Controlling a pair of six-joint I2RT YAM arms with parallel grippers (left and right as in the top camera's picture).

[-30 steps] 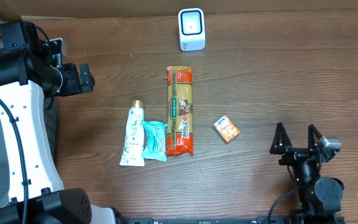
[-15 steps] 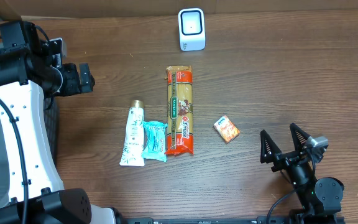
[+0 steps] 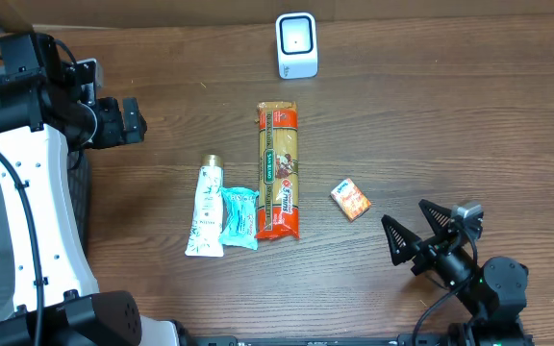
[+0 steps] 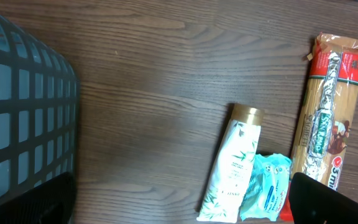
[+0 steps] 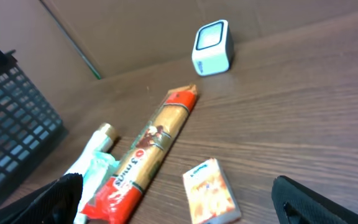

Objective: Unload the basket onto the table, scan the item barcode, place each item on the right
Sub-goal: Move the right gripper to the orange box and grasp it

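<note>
Wooden tabletop [image 3: 450, 115]: jaws spread on right gripper [image 3: 403, 211] and left gripper [image 3: 135, 120]; straddle orange box [image 3: 351, 200] squarely, then face barcode toward scanner [image 3: 296, 44].

pasta pkt [image 3: 278, 172] red/yellow | tube [image 3: 205, 208] white/green | box [image 3: 351, 199] orange | scanner [image 3: 296, 44] white

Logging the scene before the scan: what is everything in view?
barcode scanner: one, white, far centre
spaghetti pack: one, red and yellow, table centre
tube: one, white, gold cap, left of pack
packet: one, teal, between tube and pack
small box: one, orange, right of pack
basket: one, black, left edge
table: one, brown wood
left end effector: one, black, open, far left
right end effector: one, black, open, near right
</note>
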